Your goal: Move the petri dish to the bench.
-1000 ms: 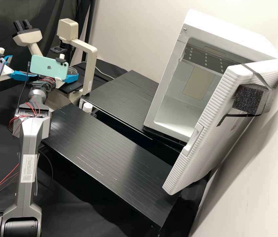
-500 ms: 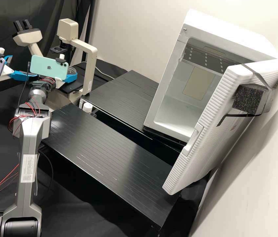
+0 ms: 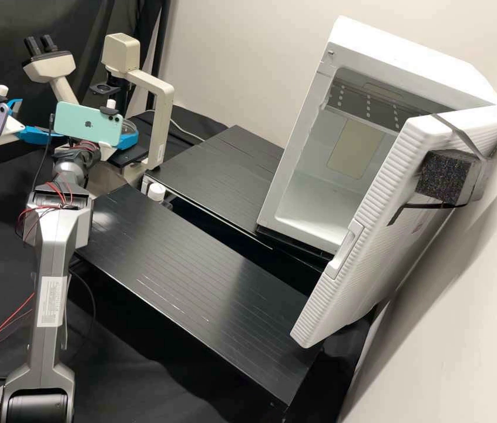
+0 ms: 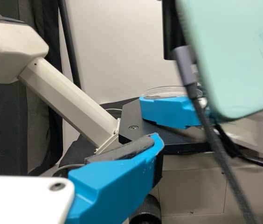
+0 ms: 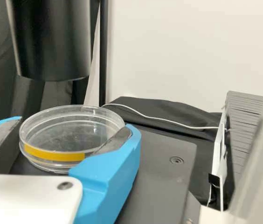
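In the high view my right gripper, below the mint phone, is at the microscope stage, with the clear petri dish at its blue finger. My left gripper stands farther left, its fingers apart. The right wrist view has the petri dish, with a yellow strip on its side, between the pads of my right gripper, level above the black stage; whether it touches the stage I cannot tell. In the left wrist view, my left gripper is open and empty, some way from the dish.
The microscope's cream arm rises right of the dish. Two black ribbed bench tops lie to the right, with a white-capped object at the gap between them. Beyond stands a white incubator, its door open.
The visible finger of my right gripper has shifted slightly at the dish. The mint phone above it has shifted and tilted a little. My left gripper has barely changed.
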Tool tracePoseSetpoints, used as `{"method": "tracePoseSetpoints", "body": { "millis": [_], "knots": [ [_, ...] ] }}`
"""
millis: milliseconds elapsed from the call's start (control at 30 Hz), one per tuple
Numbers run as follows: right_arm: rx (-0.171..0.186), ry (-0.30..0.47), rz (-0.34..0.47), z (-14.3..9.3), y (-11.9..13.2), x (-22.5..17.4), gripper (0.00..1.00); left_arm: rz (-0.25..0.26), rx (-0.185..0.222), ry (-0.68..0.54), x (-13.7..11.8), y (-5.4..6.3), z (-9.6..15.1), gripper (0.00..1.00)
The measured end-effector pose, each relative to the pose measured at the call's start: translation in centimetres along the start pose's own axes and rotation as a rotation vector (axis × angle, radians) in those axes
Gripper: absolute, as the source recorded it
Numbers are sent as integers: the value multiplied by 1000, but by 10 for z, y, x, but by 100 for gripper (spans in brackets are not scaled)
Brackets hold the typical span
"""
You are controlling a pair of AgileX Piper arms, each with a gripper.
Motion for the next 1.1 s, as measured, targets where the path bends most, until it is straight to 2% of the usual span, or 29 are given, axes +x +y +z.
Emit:
{"method": "tracePoseSetpoints", "body": {
  "millis": [100, 300, 633, 733, 867, 967, 1033, 1100],
  "knots": [
    [1, 7, 22, 3, 6, -8, 0, 0, 0, 0, 0, 0, 0, 100],
    [-20, 34, 87, 8, 18, -33, 0, 0, 0, 0, 0, 0, 0, 100],
    [-9, 59, 134, 23, 37, -82, 0, 0, 0, 0, 0, 0, 0, 100],
    [-22, 63, 142, 26, 38, -90, 0, 0, 0, 0, 0, 0, 0, 100],
    [-22, 62, 143, 36, 40, -105, 0, 0, 0, 0, 0, 0, 0, 100],
    [-38, 66, 144, 41, 42, -120, 0, 0, 0, 0, 0, 0, 0, 100],
    [-39, 70, 167, 46, 47, -134, 0, 0, 0, 0, 0, 0, 0, 100],
    [-23, 71, 204, 51, 53, -148, 0, 0, 0, 0, 0, 0, 0, 100]
  ]
}}
